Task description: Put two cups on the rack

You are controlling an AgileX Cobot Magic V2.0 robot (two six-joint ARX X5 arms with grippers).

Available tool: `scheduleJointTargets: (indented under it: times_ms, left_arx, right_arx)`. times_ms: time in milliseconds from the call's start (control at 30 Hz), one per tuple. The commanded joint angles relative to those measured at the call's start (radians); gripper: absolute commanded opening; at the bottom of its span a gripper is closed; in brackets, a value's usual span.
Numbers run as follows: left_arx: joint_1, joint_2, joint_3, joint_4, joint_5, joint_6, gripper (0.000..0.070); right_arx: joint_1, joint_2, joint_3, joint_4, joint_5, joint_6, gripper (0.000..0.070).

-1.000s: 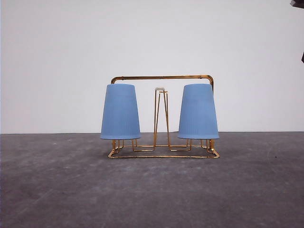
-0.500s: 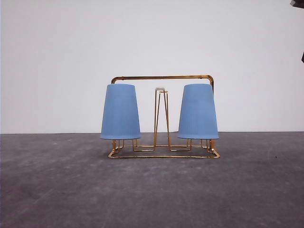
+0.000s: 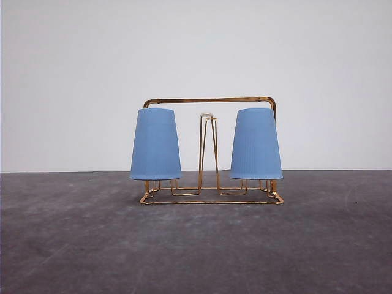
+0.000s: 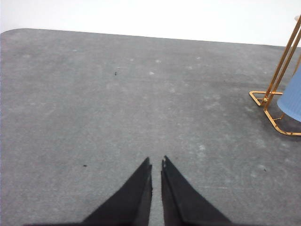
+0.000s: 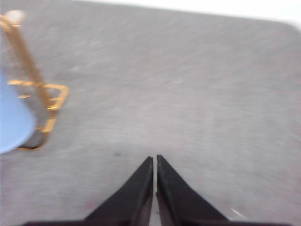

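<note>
Both tools, left (image 4: 156, 165) and right (image 5: 154, 161), pinched together empty, sit apart from the cup-laden rack (image 3: 211, 150).

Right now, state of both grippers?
Left gripper: shut, fingers together, holding nothing, over bare table.
Right gripper: shut, fingers together, holding nothing.

Lighting is even and diffuse; the front view is sharp, with faint shadows under the rack (image 3: 211, 195). The left wrist view is sharp. The right wrist view shows motion blur across the counter (image 5: 188, 94), strongest at right.
</note>
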Motion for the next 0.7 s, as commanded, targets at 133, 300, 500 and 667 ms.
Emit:
scheduleJointTargets:
  times_ms: [133, 300, 500, 667]
  left_arx:
    - [0.000, -0.001, -0.010, -0.017, -0.005, 0.013, 0.0015]
    - [0.000, -0.001, -0.010, -0.017, -0.005, 0.013, 0.0015]
    - [0.000, -0.001, -0.010, -0.018, -0.005, 0.013, 0.0015]
    - [0.001, -0.001, -0.010, -0.018, -0.005, 0.013, 0.0015]
  right_arx:
    - [-0.008, -0.280, -0.261, 0.070, 0.026, -0.002, 0.0007]
    - [-0.008, -0.498, -0.423, 0.073, 0.025, -0.002, 0.0007]
    - [-0.008, -0.674, -0.529, 0.073, 0.025, -0.002, 0.0007]
    - [-0.008, -0.712, -0.574, 0.124, 0.024, 0.000, 0.0007]
